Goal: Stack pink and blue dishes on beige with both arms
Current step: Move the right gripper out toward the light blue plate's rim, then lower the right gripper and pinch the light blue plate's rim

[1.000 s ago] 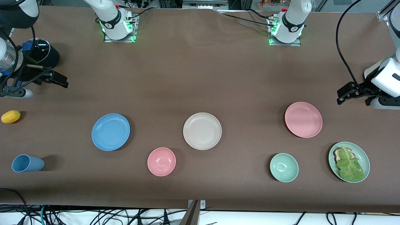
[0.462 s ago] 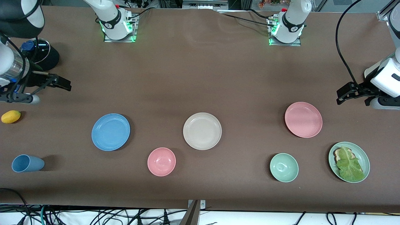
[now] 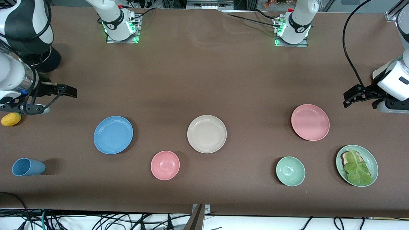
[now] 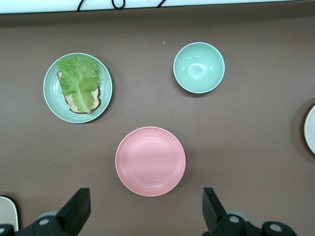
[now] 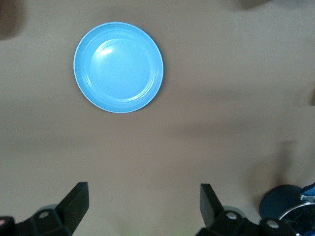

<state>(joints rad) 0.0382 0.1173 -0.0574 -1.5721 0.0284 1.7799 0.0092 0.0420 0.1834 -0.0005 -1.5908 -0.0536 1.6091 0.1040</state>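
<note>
Pink, blue and beige, the three flat plates lie apart on the brown table (image 3: 204,73), none stacked yet. The beige plate (image 3: 206,134) is in the middle. The blue plate (image 3: 113,134) lies toward the right arm's end, the pink plate (image 3: 310,122) toward the left arm's end, each well apart from the beige one.

The right gripper (image 3: 68,91) hangs above the bare table near its own end, fingers spread wide and holding nothing. The blue plate lies nearer to the front camera than the spot under this gripper, and more toward the middle of the table. In the right wrist view the blue plate (image 5: 118,67) sits ahead of the open fingers.

The left gripper (image 3: 351,97) is also spread wide and empty, above the table just beside the pink plate (image 4: 150,161), which lies between its fingers' line and a little ahead.

I judge that each arm is the nearer one for its own plate. Being round, the plates need no special turn.
</note>
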